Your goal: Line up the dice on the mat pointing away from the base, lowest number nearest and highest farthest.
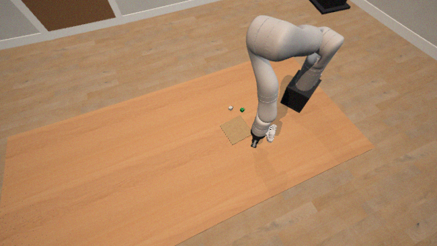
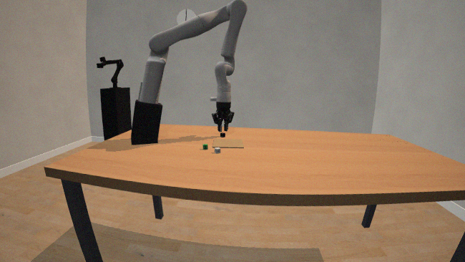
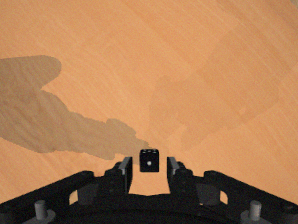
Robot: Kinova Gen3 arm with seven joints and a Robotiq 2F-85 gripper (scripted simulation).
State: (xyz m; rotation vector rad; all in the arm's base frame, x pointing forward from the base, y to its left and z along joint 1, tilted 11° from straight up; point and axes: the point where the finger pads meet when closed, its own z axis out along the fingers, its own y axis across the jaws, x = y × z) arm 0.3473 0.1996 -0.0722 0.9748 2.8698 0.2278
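Wrist view shows the gripper (image 1: 254,145) (image 2: 222,129) (image 3: 149,166) with its fingers partly apart, rather narrow, and nothing is held. The black die (image 2: 222,134) (image 3: 149,162) appears between the two fingertips, with a gap on each side, and in the exterior view it is just below them. It lies off the mat (image 1: 234,131) (image 2: 228,144), near the mat's far edge as the exterior view looks. The green die (image 1: 242,109) (image 2: 204,147) is off the mat on the side of the base (image 1: 292,97) (image 2: 147,123), and the white die (image 1: 230,108) (image 2: 217,150) is just beside the mat's edge, at the side opposite to the black die. The table (image 1: 134,161) (image 2: 286,165) carries all of them.

I judge that the step in hand is the picking of the black die; no die is on the mat yet. The next move asks for a straight descent, fingers one on each side, then a gentle closing, lift and carrying level to the mat. The larger black face in the wrist view seems to show one pip; if this is the top, its place is nearest to the base. The numbers of the green and white dice I cannot read. A fingertip landing on the die could tip it and change its number.
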